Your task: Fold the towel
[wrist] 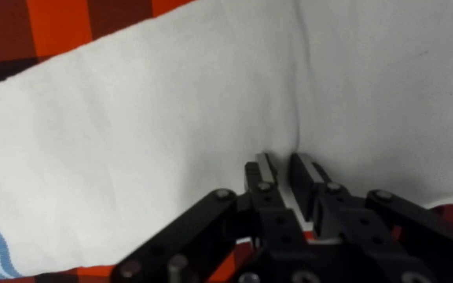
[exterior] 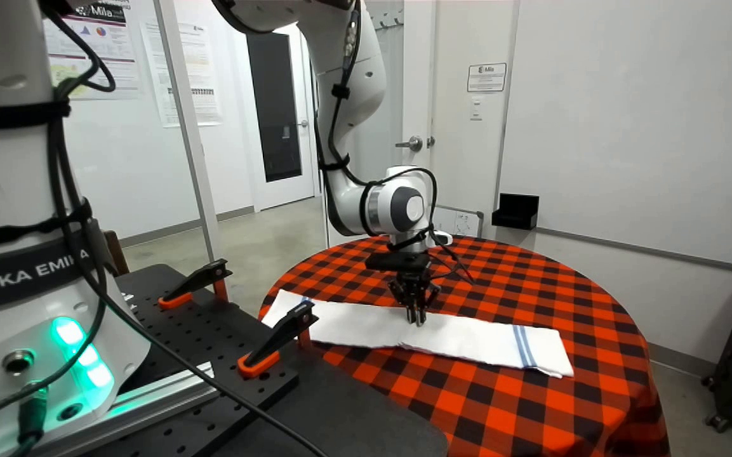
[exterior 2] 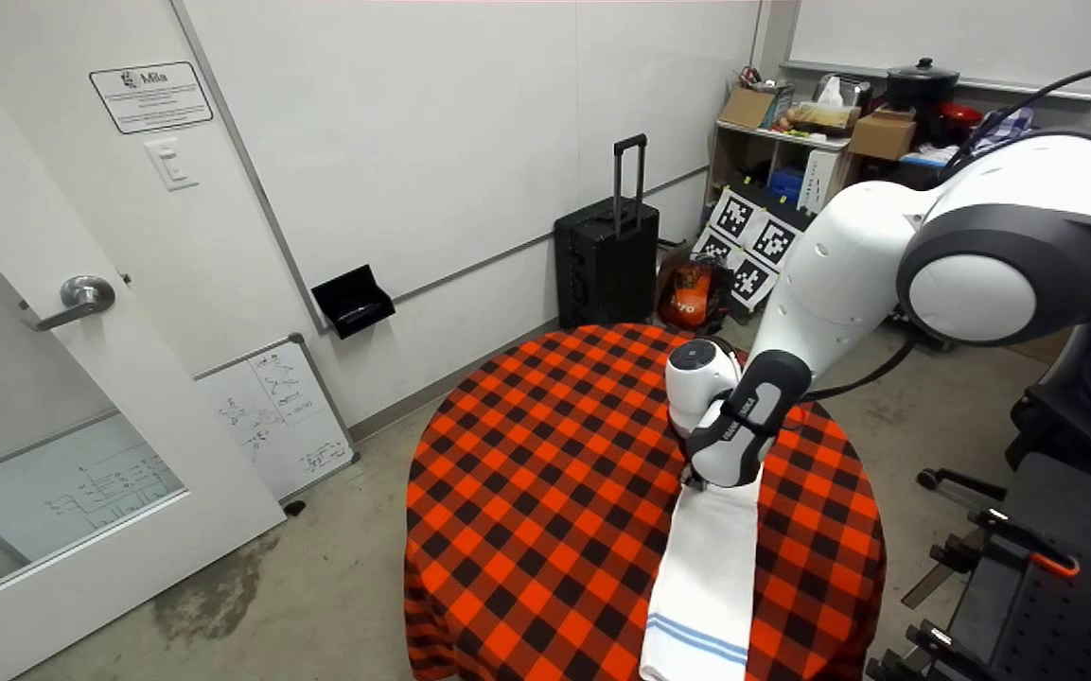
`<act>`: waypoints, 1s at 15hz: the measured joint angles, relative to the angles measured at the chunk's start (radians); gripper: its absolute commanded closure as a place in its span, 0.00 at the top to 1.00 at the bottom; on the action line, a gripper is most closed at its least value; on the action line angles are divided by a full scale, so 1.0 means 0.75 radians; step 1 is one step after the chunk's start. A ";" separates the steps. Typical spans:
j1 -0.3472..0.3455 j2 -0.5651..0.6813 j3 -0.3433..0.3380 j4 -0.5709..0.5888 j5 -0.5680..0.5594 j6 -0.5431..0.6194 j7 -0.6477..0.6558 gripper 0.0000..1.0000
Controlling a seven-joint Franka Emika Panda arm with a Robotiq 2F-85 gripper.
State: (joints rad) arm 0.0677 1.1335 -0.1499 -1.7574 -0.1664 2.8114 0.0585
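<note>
Nearest in an exterior view stands the base [exterior: 10, 171] of the arm, its lights [exterior: 84, 351] glowing green. It sits on the black stand [exterior: 366, 406], where two clamps [exterior: 284, 334] with orange tips grip the edge. Beyond, the tablecloth [exterior: 512, 406], red-and-black checks, covers the round table. On it lies the towel [exterior: 486, 339], white, laid out as a long narrow strip. One end comes near the rim, partly hidden behind a clamp; close to the opposite end run blue stripes [exterior: 524, 346] (a bit of blue shows by the hidden end too).

The arm [exterior: 350, 82] bends down over the table in both exterior views, and the gripper [exterior: 416, 320] points downward around the middle of the towel's length. Its fingers [wrist: 301, 177] stand a narrow gap apart with white showing between; I cannot tell whether they pinch a fold or merely stand on the towel. In the wrist view, a crease runs away from one fingertip.

Farther back, the black case [exterior 2: 607, 265], handle raised, stands before the wall board [exterior 2: 431, 113]. The small board [exterior 2: 285, 416], with handwriting, rests on the floor beside the door [exterior 2: 143, 378]. Farthest is the shelf [exterior 2: 777, 136], a lidded pot [exterior 2: 922, 90] near it.
</note>
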 measured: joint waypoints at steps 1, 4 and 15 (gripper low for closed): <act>0.000 0.002 0.000 0.005 0.000 -0.008 0.000 0.00; 0.000 0.008 0.000 0.019 0.000 -0.024 0.000 0.00; 0.001 -0.185 -0.047 -0.104 -0.028 -0.035 -0.059 0.00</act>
State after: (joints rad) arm 0.0686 0.9944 -0.1849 -1.8355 -0.1875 2.7848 0.0141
